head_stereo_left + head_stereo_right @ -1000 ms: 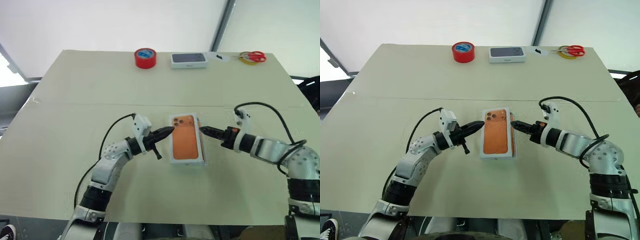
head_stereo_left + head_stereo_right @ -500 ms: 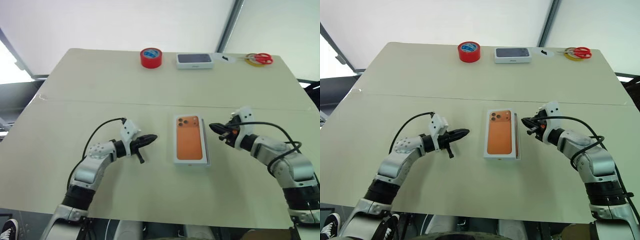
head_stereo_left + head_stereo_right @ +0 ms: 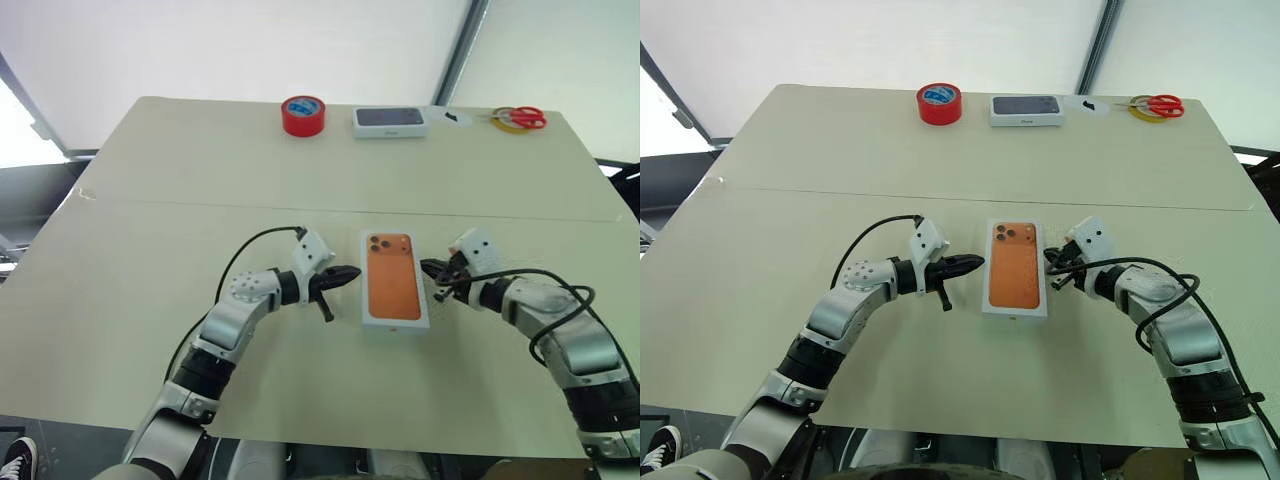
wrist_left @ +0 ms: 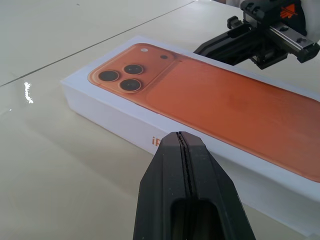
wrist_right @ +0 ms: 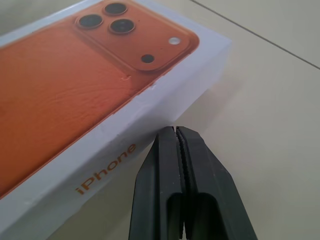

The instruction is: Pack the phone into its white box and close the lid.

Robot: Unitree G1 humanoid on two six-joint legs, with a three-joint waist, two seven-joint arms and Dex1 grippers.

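The lid (image 3: 1015, 268), white with an orange phone printed across its top, lies closed over the white box in the middle of the table. It hides the phone. My left gripper (image 3: 980, 262) is shut, its tip just off the lid's left long side (image 4: 150, 125). My right gripper (image 3: 1049, 266) is shut too, its tip close by the right long side near the printed camera corner (image 5: 150, 105). The left wrist view looks across the lid at the right gripper (image 4: 200, 49). Neither gripper holds anything.
Along the table's far edge stand a red tape roll (image 3: 938, 103), a white box with a dark phone print (image 3: 1026, 109), and red-handled scissors (image 3: 1155, 102) beside a yellow tape roll (image 3: 1136, 111). A seam (image 3: 840, 190) crosses the tabletop behind the box.
My left gripper drew away from the lid, then swung back in to its left side. The right wrist rolled and its gripper sank beside the lid. The box sits slightly further right.
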